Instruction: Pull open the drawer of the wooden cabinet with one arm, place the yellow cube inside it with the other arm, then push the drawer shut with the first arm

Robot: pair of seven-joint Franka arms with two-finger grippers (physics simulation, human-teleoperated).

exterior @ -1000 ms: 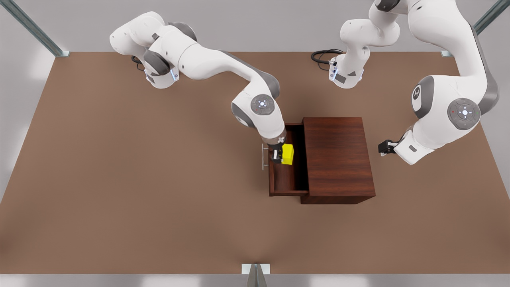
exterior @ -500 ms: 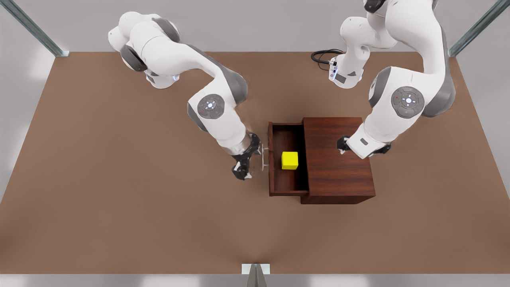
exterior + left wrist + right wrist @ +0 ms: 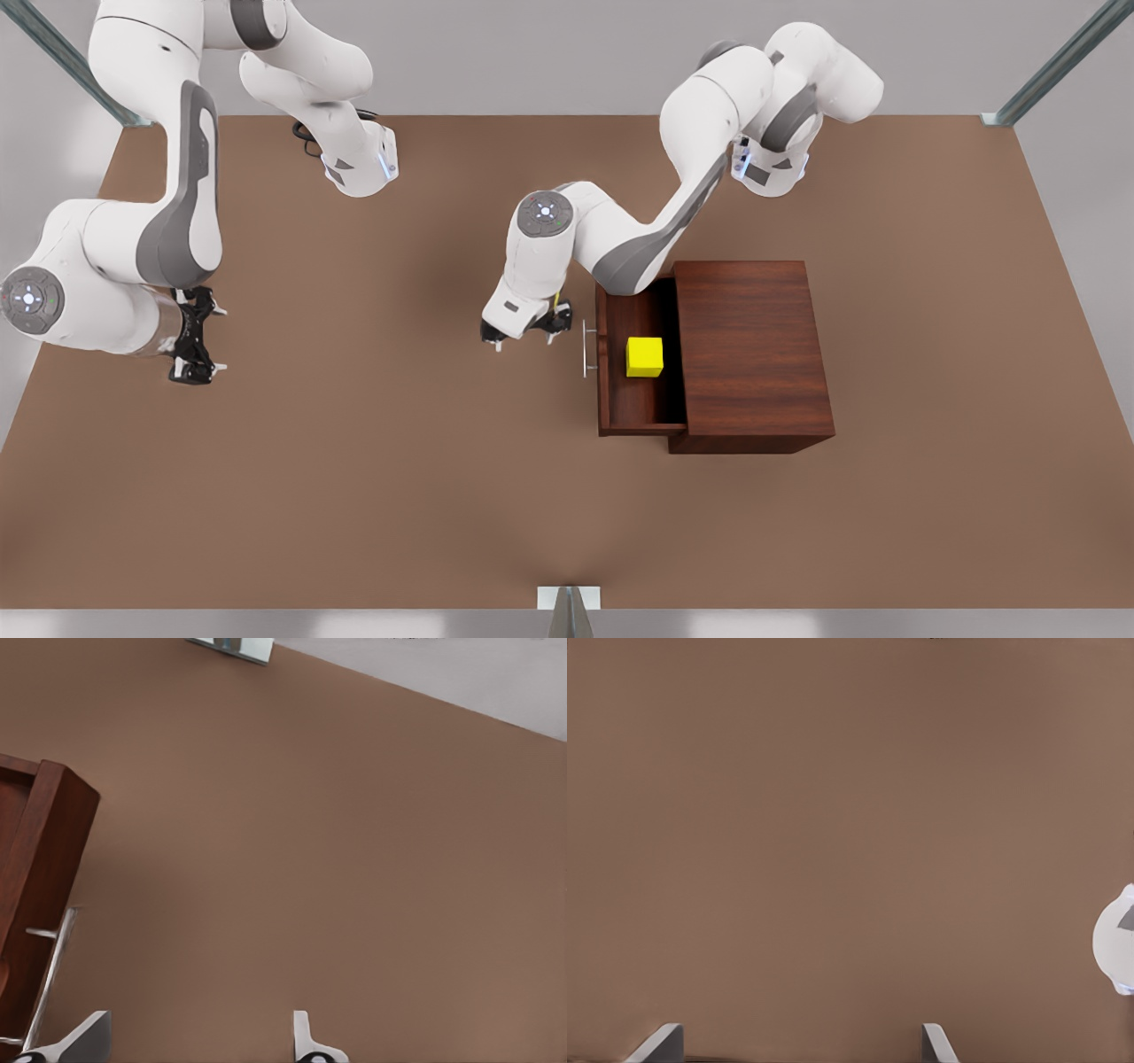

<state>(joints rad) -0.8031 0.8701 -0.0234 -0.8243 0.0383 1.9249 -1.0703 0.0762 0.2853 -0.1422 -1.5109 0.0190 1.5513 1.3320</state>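
So the yellow cube (image 3: 645, 356) is already sitting inside the drawer (image 3: 640, 390), which is pulled out of the wooden cabinet (image 3: 751, 354) toward the front view's left. What's left is the push shut.

The left claw (image 3: 524, 335) is parked just beside the silver bar handle (image 3: 586, 348) on its outer side, fingers (image 3: 89, 1038) spread and grasping nothing (the wrist view has the handle (image 3: 49, 979) right next to one fingertip). I'd say no need to grab the bar at all: line the claw up with the middle of the drawer front and push straight along the slide direction. Off-centre pushing could skew the drawer and jam it, and a fast shove might bounce the cube around, so slow and square is my call.

The right claw (image 3: 193, 347) waits well away over bare worktop (image 3: 372, 496), also spread open and empty.

Count: two arms, two claws, one cabinet, one drawer, one handle, one cube.
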